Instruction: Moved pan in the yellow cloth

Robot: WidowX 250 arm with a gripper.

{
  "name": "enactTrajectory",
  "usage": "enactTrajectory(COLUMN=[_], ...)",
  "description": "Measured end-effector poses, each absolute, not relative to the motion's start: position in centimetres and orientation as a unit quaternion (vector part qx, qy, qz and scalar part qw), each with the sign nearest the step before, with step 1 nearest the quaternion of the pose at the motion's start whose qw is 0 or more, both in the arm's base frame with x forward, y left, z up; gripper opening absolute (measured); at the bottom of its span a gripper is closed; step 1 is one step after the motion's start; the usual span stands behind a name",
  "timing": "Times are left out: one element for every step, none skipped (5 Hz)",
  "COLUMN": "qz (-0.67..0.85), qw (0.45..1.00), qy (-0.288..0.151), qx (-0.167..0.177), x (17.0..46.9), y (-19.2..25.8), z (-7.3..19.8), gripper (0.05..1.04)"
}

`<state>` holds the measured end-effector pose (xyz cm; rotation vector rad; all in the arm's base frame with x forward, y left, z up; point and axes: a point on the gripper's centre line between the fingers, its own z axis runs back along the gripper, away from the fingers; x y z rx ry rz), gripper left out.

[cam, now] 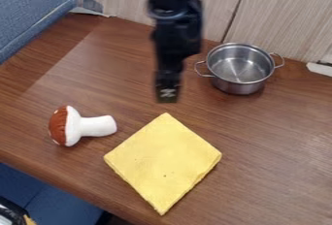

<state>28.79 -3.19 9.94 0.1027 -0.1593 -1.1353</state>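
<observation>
Since the pan (pixel 237 88) is looking stiff and slick, I'm favouring its rim (pixel 240 83), unable to tell whether the gripper (pixel 167 93) is clenched.

no readable text, pale mark on the black claw (pixel 167 93), illegible

A toy mushroom (pixel 83 126) lies on its side on the left part of the brown wood-grain counter (pixel 279 170), its red-brown cap toward the left and its white stem pointing right. Pale wood-grain panels (pixel 279 15) stand along the back with a dark seam between two of them, and a blue textured panel (pixel 29 13) rises at the upper left.
</observation>
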Motion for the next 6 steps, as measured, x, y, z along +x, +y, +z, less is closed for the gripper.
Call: enactTrajectory(qz=[-0.569,-0.588,-0.607,-0.617,-0.627,-0.629], qw=[0.814,0.797,0.779,0.772,0.768,0.768], qy=[-0.108,-0.126,-0.155,-0.152,-0.133,-0.118], qx=[0.053,0.051,0.037,0.013,0.008,0.010], x=[32.0,34.7,36.1,36.9,37.3,37.5], y=[-5.6,-6.9,-7.9,-7.9,-7.8,-7.9], z=[9.2,7.9,7.2,5.7,4.0,3.2], gripper=[1.001,1.001,1.001,0.948,0.688,0.380])
